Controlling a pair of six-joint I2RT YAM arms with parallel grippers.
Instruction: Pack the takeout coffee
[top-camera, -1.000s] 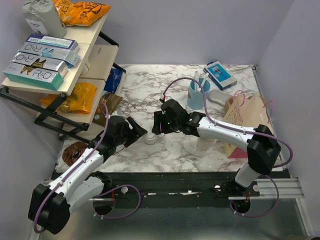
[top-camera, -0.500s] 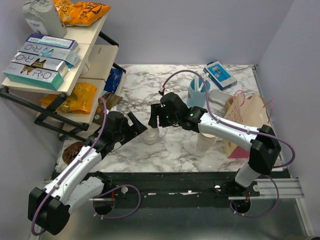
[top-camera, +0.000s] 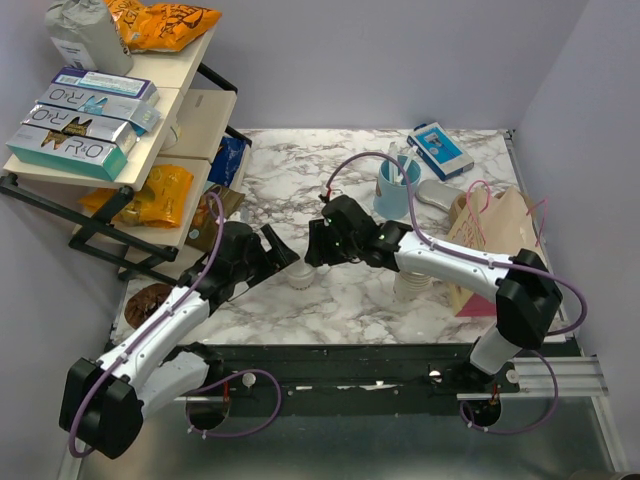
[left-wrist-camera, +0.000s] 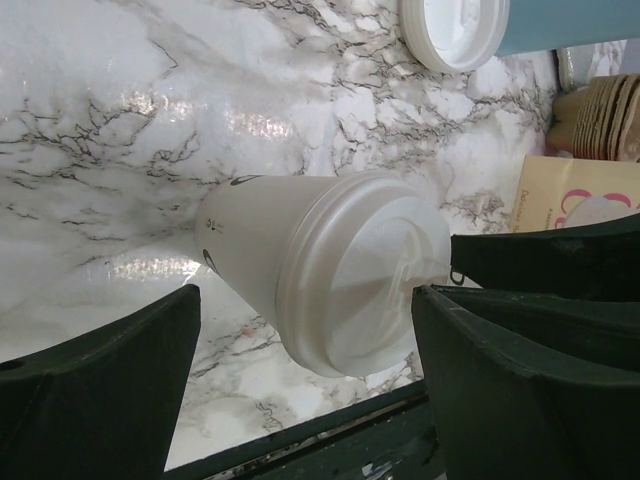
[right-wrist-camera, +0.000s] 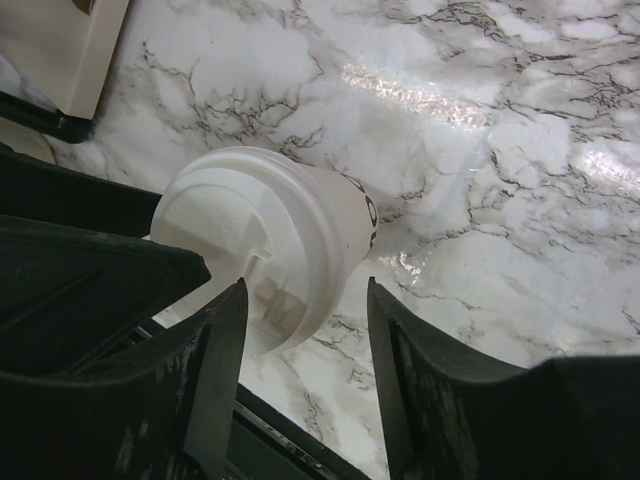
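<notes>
Lidded takeout coffee (top-camera: 300, 276) upright on marble table (top-camera: 350, 305), left gripper (left-wrist-camera: 310, 300) spread wide facing it, right gripper (right-wrist-camera: 306, 290) parted close over its lid, neither grasping.

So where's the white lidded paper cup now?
In the top view, the white lidded paper cup stands on the marble table, left of centre, between the left hand and the right hand.
</notes>
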